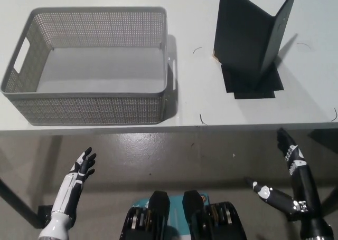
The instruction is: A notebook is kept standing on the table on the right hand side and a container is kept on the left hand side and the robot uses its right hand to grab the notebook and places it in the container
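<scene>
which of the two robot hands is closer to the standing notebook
The black right hand, below the table edge at the right, almost straight under the black notebook. The white left hand hangs at the lower left, under the grey mesh container instead.

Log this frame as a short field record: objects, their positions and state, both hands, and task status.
container: grey perforated plastic basket, table left, nothing visible inside
notebook: black notebook, standing part-open on table right, over a dark patch
table: white table
left hand: white left hand, open, below table edge, holding nothing
right hand: black right hand, open, below table edge, short of notebook
status: notebook not yet grasped
</scene>
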